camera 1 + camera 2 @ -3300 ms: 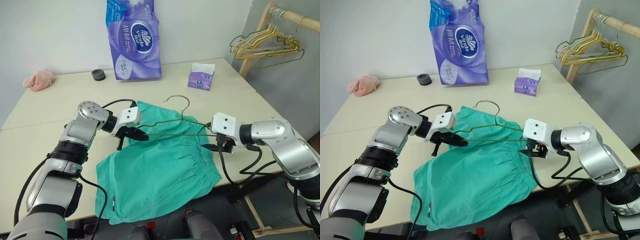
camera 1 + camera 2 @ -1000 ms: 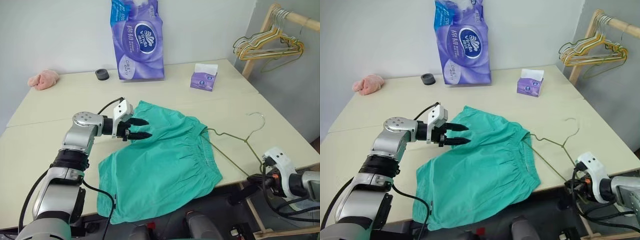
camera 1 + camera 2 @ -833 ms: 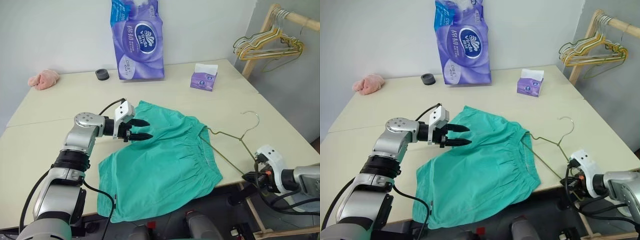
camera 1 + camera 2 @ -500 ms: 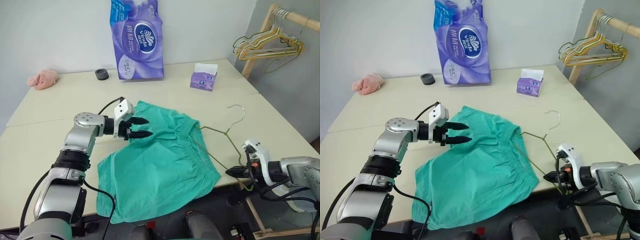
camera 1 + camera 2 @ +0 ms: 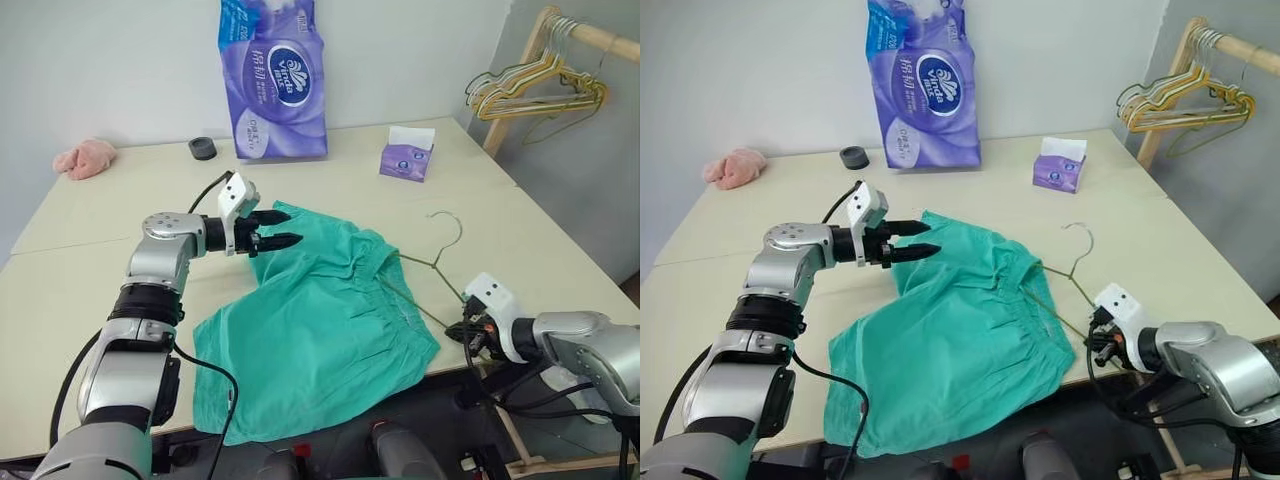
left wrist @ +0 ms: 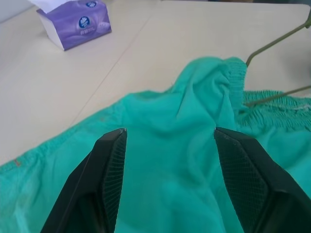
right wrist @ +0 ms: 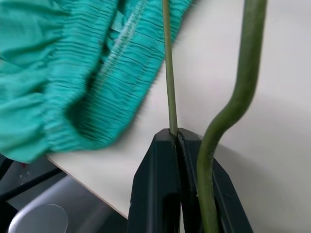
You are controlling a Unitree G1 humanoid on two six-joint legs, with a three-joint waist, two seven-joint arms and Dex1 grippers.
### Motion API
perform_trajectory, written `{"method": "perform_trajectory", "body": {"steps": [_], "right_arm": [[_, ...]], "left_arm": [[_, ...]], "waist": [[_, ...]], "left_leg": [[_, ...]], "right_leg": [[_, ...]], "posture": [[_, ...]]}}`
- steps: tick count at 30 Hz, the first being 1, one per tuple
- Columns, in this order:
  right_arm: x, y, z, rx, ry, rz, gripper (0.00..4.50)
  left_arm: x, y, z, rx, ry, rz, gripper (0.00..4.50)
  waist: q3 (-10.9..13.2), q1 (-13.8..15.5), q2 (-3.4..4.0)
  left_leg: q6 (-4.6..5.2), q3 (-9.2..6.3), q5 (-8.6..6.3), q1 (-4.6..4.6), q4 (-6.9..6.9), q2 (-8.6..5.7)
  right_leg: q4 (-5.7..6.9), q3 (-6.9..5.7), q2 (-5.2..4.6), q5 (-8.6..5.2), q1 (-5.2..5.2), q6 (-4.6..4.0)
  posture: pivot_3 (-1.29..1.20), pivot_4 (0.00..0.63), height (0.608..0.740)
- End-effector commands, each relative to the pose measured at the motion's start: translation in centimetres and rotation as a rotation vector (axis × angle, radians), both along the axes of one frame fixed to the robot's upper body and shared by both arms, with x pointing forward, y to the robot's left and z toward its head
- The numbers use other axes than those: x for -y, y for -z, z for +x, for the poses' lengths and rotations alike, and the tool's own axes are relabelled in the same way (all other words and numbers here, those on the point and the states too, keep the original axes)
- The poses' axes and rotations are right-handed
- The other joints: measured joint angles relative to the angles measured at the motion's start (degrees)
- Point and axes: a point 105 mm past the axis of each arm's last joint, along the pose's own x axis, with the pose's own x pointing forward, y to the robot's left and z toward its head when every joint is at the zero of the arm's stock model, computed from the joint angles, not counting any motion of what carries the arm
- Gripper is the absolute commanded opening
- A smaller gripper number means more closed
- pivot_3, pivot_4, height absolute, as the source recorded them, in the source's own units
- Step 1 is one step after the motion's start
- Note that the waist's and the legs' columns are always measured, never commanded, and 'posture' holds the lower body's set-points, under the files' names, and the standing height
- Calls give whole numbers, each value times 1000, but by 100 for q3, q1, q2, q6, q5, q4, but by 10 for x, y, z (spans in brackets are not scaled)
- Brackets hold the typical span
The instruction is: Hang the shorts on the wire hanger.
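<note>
— Two things have moved in the last second, going left to right. First, the left gripper [image 5: 287, 228]: its fingers [image 6: 112, 171] stand partly open with nothing between them, and it has lifted a little and now hovers over the far left corner of the shorts [image 5: 320, 320].

— Where are the shorts themselves?

— Spread flat on the desk [image 5: 120, 210], hem toward the near edge, waistband toward the right. They look much as they did, though the waistband corner has bunched up slightly.

— And on the right?

— The right gripper [image 7: 176, 133] has swung in toward the cloth, its fingers pinched shut on one thin wire of the hanger [image 5: 432, 262]. The hook has come in with it and now stands just beside the waistband, where a second ago it lay well off to the right.

— Is the wire inside the shorts yet?

— Hard to say; one end seems to slip under the waistband, but the folds hide it. My guess is the threading is only starting, with the left gripper placed to hold the fabric while the hanger is fed in.
</note>
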Motion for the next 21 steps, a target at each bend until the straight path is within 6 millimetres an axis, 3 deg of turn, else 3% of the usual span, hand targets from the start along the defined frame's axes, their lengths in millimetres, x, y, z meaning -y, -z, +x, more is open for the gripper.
{"method": "perform_trajectory", "body": {"steps": [1,7,15,19,21], "right_arm": [[-17,-25,4,77,-81,83,0],[-26,-43,23,139,-17,180,0],[-43,-29,29,172,-30,112,0],[-48,-34,33,197,-38,120,0],[-45,-38,35,214,-41,109,0]], "left_arm": [[0,-24,3,60,10,-41,2991],[1,-36,7,73,14,-67,2991],[-2,-45,12,85,-12,-98,2991],[1,-44,6,56,41,-87,2991],[4,-42,-2,6,113,-67,3355]], "waist": [[0,-11,0],[1,-39,-2],[2,-70,-2],[2,-90,-1],[2,-91,-1]], "left_leg": [[0,0,0,0,0,1],[0,-3,0,0,0,1],[0,-8,0,-2,0,0],[0,-8,0,-2,-1,0],[0,-8,0,-2,-1,0]], "right_leg": [[0,0,0,0,0,0],[1,-2,-1,1,0,-1],[0,-6,-3,12,-1,-20],[1,-6,-2,12,-2,-21],[1,-7,-2,12,-2,-21]], "posture": [[-260,84,740],[-264,84,740],[-263,85,740],[-263,85,740],[-261,85,740]]}}
